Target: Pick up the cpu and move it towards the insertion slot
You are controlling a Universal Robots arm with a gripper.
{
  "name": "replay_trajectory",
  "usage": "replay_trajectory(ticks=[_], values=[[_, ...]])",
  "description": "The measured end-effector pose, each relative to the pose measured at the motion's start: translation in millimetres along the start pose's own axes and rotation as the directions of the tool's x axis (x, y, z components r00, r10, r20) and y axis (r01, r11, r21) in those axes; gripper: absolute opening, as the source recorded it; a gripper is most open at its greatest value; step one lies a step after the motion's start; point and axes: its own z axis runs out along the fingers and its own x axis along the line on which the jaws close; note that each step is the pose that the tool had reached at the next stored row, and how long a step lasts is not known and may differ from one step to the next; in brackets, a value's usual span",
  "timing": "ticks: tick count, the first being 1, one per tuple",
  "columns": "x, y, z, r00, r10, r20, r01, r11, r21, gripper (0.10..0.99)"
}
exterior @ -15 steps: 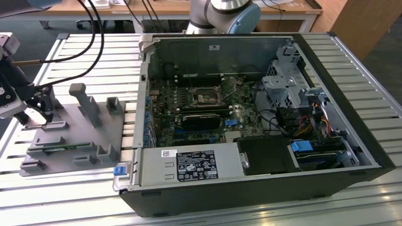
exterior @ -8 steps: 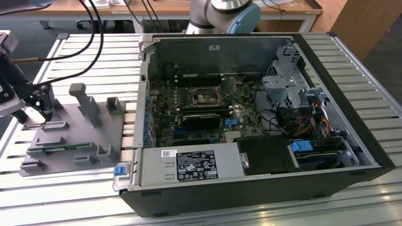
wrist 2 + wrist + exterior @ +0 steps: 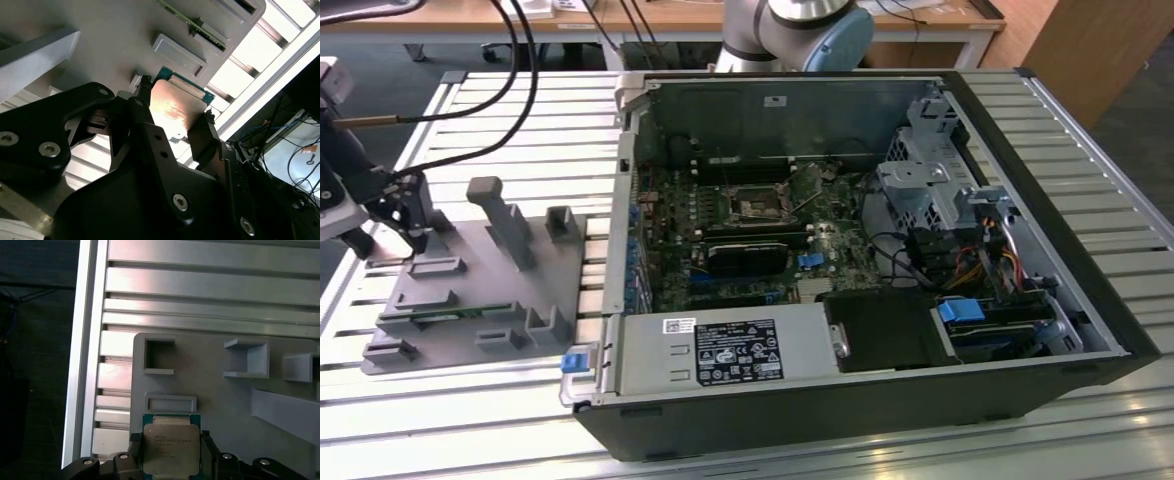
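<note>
Exterior view: gripper (image 3: 400,215) is hovering over the fixture's (image 3: 480,290) end; slot (image 3: 757,208) is lying well apart from the fixture.
Second wrist view: fingers (image 3: 200,135) are clamping cpu (image 3: 175,107) by opposite edges, close over the fixture.
First wrist view: cpu is sitting centred between the fingers; a level, slow carry is advised.

Slatted silver aluminium-profile table (image 3: 1067,130) carries two things directly. Flat grey plastic fixture plate w/ upright blocks (image 3: 480,282) sits toward the exterior view's left, close to the table's edge. Big open black desktop computer case (image 3: 854,415) lies on its side just beside the plate, covering the centre & the exterior view's right.
</note>
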Motion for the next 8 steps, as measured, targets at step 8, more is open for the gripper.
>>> replay_trajectory(ticks=[8], values=[[0.2, 0.3, -8.0, 1.0, 0.0, 0.0, 0.0, 1.0, 0.0, 0.541]])
